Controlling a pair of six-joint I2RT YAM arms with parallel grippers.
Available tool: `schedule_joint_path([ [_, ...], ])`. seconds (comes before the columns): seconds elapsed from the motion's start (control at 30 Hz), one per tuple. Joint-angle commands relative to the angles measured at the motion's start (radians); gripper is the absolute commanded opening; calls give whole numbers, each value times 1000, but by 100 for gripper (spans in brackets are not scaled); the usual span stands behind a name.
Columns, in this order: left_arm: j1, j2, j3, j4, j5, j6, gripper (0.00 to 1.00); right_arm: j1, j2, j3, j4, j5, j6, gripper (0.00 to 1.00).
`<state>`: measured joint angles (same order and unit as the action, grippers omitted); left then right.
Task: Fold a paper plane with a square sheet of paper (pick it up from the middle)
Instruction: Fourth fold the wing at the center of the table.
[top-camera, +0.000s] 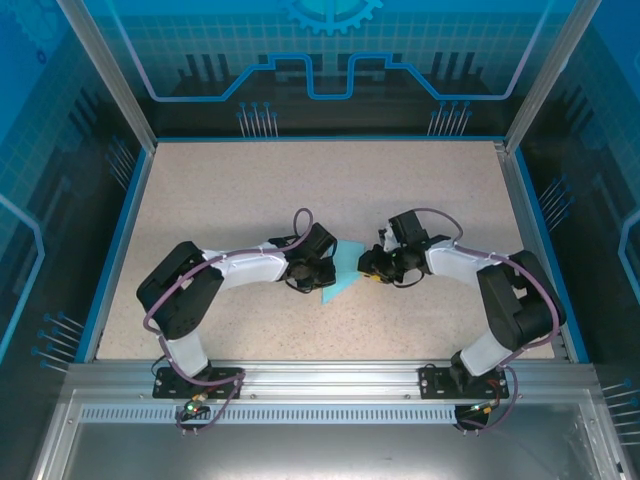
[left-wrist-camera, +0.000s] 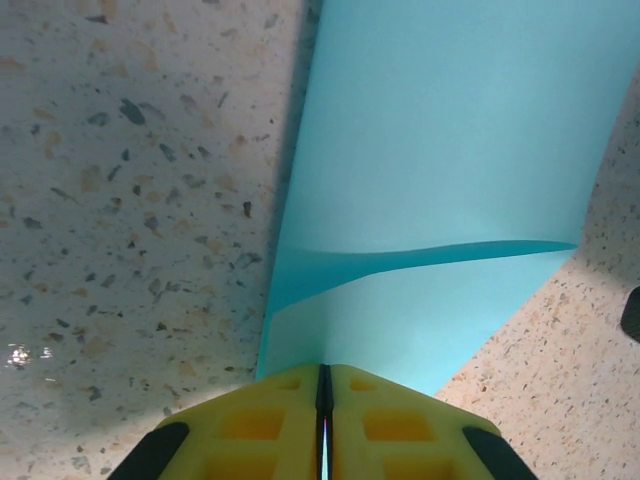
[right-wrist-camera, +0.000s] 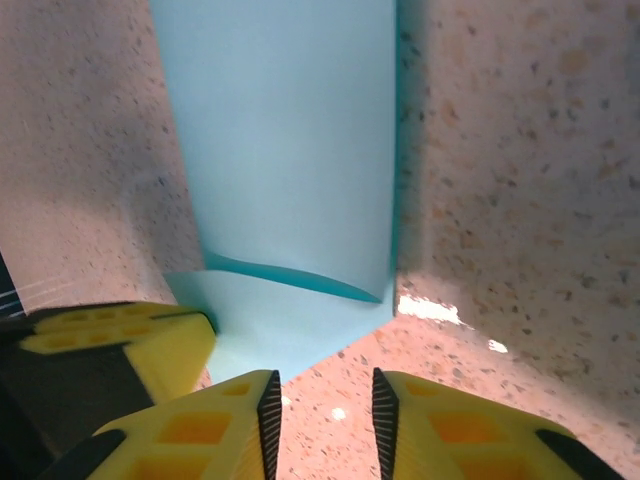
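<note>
We see a speckled beige table (top-camera: 300, 180) with a blue rim, closed in by see-through walls (top-camera: 330, 50) printed with blue line patterns. A metal rail (top-camera: 320, 375) runs across the bottom of the top view, and both arm bases are bolted to it.

The paper (top-camera: 340, 280) lies on the table at the centre of the top view, between the two grippers. It is folded, with one layer over another. In the wrist views the upper layer's edge curves a little off the lower one.

The left gripper (left-wrist-camera: 323, 400) sits at the bottom of its wrist view, fingers pressed together over the paper. The right gripper (right-wrist-camera: 325, 410) has its fingers spread with bare table between them, and the paper's corner ends just above that gap.
</note>
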<state>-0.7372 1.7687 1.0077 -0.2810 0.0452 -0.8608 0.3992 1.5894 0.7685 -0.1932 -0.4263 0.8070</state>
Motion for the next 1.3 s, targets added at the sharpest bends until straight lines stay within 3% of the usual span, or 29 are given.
schedule_joint_path([
  [0.0, 11, 15, 20, -26, -23, 26, 11, -8, 28, -3, 8, -46, -14, 35],
  [0.4, 16, 25, 6, -6, -9, 32, 12, 26, 141, 56, 116, -166, -3, 36],
  [0.53, 15, 7, -6, 17, 1, 48, 13, 38, 166, 91, 86, -157, -33, 29],
  [0.7, 14, -60, -46, 51, -1, 75, 23, 40, 182, 94, 70, -148, -53, 17],
  [0.77, -1, -101, -70, 66, -16, 95, 32, 39, 182, 91, 68, -146, -52, 15],
  [0.87, -72, -147, -75, 30, -111, 143, 42, 40, 181, 92, 73, -149, -45, 15],
  [0.97, -174, -158, -47, -50, -281, 178, 51, 40, 179, 97, 78, -166, -39, 14],
  [1.27, -321, -44, 46, -175, -568, 175, 55, 40, 153, 105, 58, -183, -40, 17],
])
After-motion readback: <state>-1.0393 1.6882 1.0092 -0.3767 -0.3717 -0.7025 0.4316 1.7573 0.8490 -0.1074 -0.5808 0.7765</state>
